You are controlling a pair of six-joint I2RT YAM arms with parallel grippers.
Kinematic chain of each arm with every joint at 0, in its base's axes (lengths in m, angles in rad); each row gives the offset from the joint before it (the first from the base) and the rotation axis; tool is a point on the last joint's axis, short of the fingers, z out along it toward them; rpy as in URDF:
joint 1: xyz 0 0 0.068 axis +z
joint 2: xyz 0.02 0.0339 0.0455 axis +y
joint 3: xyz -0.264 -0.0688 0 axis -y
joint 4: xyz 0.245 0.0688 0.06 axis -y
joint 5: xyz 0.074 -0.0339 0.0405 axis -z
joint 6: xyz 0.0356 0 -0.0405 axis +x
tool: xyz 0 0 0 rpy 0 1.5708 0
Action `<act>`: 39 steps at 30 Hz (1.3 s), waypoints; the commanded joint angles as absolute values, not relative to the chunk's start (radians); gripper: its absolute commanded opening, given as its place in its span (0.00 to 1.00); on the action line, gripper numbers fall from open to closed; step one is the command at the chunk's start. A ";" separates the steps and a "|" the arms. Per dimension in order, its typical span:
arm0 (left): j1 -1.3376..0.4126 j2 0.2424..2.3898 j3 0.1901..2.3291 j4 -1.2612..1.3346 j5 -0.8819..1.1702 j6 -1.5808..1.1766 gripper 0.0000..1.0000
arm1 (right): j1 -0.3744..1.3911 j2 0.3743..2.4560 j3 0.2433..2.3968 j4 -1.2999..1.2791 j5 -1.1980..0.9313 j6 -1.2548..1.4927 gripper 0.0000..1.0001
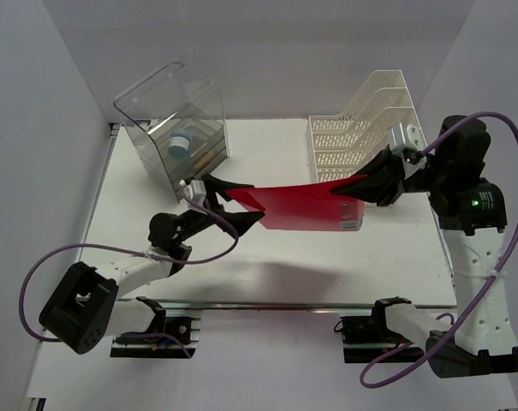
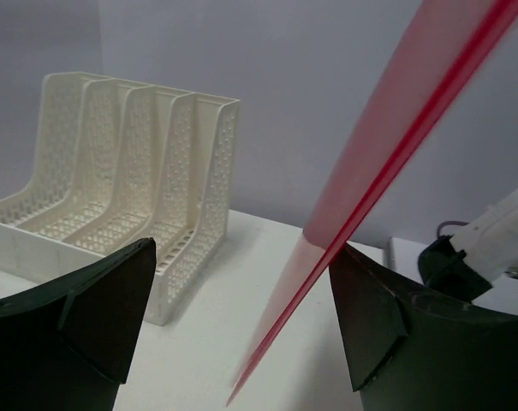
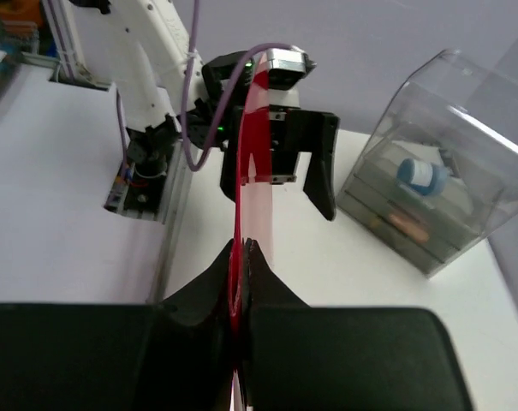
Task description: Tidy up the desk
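Top external view gives us one white desk (image 1: 284, 265) filling the middle of the scene, with its silver rail along the 6 o'clock edge and two arms mounted at that edge. We count one red folder (image 1: 306, 210), held over the desk's centre, with its shadow on the surface toward 6 o'clock. The right gripper (image 1: 354, 188) is at the folder's 3 o'clock end, and the right wrist view shows its jaws pressed together on the red edge. The left gripper (image 1: 250, 205) is at the 9 o'clock end. Its jaws stand wide apart with the sheet running between them, close to one finger, though we cannot tell whether it touches. One white file rack (image 1: 361, 120) stands at 1 o'clock on the desk. One clear drawer box (image 1: 173, 120) stands at 11 o'clock, with one blue-and-white item (image 1: 181, 144) inside it.
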State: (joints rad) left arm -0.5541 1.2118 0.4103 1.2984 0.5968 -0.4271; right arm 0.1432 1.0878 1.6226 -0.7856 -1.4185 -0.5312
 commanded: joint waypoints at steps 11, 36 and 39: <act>-0.590 1.296 0.528 1.497 0.802 -0.681 0.52 | 0.141 0.985 1.063 1.167 -1.572 1.017 0.00; -0.650 1.036 0.641 0.724 0.642 -0.484 0.00 | 0.100 1.035 1.420 -0.538 -1.114 -0.306 0.89; -0.650 1.011 0.673 0.524 0.573 -0.345 0.00 | 0.087 1.032 1.439 -0.612 -0.981 -0.371 0.89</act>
